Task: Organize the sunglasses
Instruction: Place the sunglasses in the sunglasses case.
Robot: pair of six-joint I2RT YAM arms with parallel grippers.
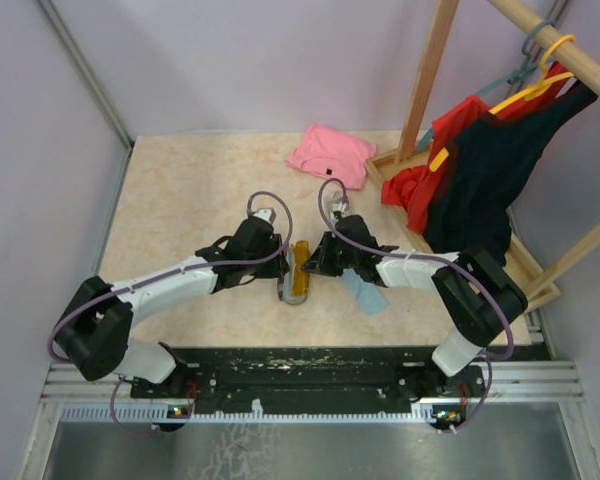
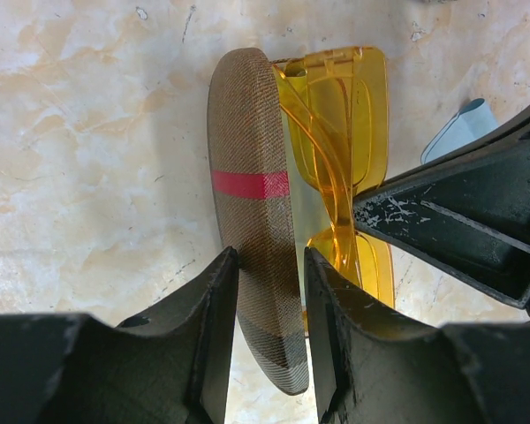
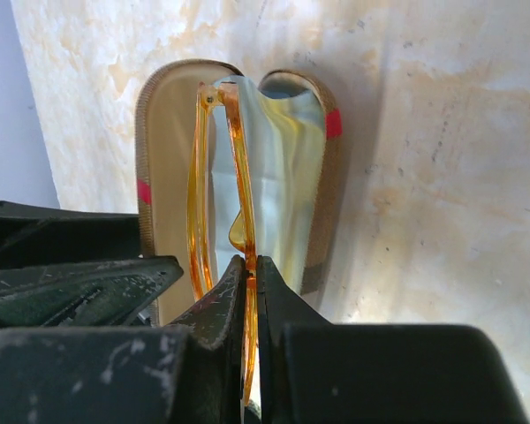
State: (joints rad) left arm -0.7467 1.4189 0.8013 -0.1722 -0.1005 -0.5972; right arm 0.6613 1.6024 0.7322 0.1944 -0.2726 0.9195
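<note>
While the left tool [image 2: 269, 269] is clamped on one woven half of the open brown case [image 2: 247, 132], the right tool [image 3: 251, 274] is pinched together on the orange-amber sunglasses [image 3: 197, 194]. They sit on edge inside that case against a pale cloth [image 3: 283, 168], midway along the tabletop [image 1: 180, 200], toward its near edge.

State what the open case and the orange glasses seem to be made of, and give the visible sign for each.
The case: apparently woven fabric over a stiff shell, matte; a fine brown weave with a red stripe shows. The glasses: probably plastic, glossy and see-through; the orange frame lets light pass and shines.
</note>
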